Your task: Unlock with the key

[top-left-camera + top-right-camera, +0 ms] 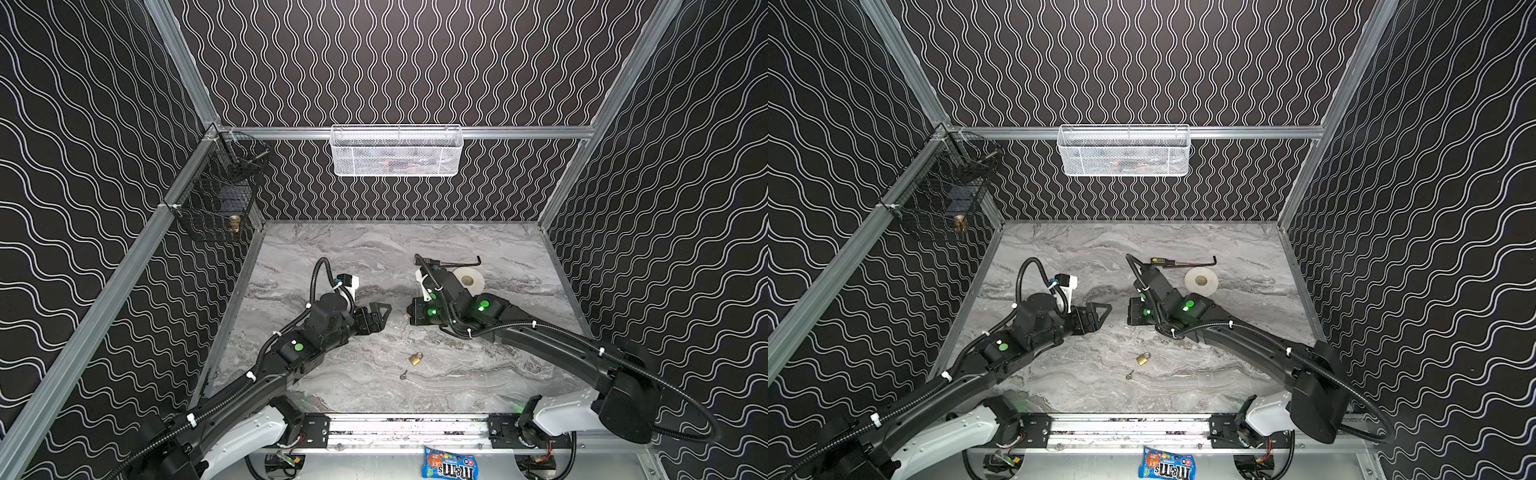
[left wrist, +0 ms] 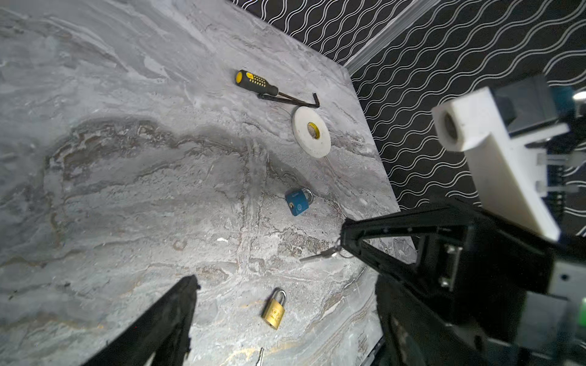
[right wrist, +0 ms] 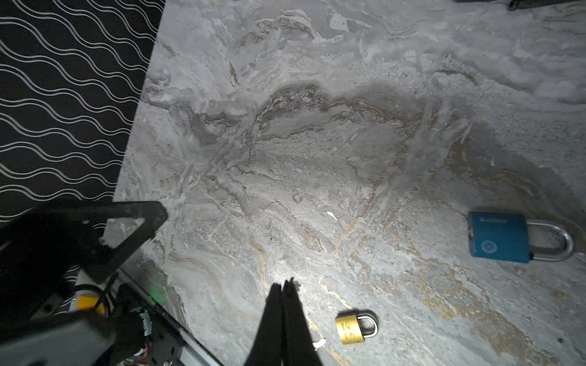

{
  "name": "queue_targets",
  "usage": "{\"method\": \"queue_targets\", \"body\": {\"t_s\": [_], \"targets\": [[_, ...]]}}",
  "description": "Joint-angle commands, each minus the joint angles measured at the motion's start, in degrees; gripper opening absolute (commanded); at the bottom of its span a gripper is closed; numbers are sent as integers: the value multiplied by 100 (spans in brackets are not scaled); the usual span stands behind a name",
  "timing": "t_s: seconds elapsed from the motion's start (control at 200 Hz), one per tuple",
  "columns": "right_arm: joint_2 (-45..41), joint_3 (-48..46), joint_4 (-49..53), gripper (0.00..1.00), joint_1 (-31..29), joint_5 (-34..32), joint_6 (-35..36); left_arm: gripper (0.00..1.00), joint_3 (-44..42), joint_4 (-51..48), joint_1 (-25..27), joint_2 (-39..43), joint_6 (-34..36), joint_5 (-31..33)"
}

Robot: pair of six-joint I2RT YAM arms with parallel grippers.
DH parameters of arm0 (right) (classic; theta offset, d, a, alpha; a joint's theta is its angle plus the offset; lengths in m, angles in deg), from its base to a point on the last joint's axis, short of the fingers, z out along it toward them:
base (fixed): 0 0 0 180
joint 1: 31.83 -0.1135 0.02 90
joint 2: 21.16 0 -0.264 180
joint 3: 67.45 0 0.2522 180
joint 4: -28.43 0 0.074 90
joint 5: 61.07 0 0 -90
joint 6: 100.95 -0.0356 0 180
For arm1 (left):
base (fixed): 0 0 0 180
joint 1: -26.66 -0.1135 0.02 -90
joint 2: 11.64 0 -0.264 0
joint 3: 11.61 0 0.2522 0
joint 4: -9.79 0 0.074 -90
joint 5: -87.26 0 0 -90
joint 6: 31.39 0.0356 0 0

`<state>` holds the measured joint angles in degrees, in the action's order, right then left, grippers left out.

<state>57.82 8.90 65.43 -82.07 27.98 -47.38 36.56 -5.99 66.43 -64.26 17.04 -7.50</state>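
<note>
**Key in the Right Pincer, No Lock Steadied Yet**

Found the left pincer [image 1: 383, 316] left of centre in both top views, hovering above the bench [image 1: 332, 249], fingers released and spread, with nothing between them. Spotted a loose second key [image 1: 403, 375] at lower centre, flat on the marble. Saw the brass padlock [image 1: 415, 358] just up and right of it, on its side, shackle shut, apart from both arms.

Placed the right pincer [image 3: 287, 283] just right of centre, facing the left one across a narrow gap and clenched tight. Made out the key [image 2: 318, 254] at its tip in the left wrist view, lower right of centre. Took it as pinched by the ring end, with the blade pointing sideways. Could not confirm that grip from the right wrist view.

Missed the blue padlock [image 2: 297, 202] in both top views, hidden there under the right arm. Found it right of centre in the left wrist view, lying flat with shackle shut, and again at the right edge of the right wrist view. Noted a tape roll [image 1: 468, 282] and a screwdriver [image 2: 257, 81] further up and right, out of play.

Judged the step as key in hand, lock not yet secured. Could not match this key to either padlock. Reckoned on this for the next move:
- dropping the free left pincer onto one padlock body;
- pinning or lifting it with the keyhole turned toward the blade;
- taking a firmer hold on the key's head before any insertion and twist.
</note>
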Motion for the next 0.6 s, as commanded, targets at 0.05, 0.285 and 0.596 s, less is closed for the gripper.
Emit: {"method": "queue_targets", "body": {"t_s": [0.05,0.285,0.596], "targets": [[-281,121,274,0,31,239,-97,85,-387,1176,15,119,1328,-559],[-655,177,409,0,72,438,-168,79,-822,2342,226,-45,2475,-948],[-922,370,533,0,95,669,-154,68,-1005,3964,807,-749,3519,-781]]}}
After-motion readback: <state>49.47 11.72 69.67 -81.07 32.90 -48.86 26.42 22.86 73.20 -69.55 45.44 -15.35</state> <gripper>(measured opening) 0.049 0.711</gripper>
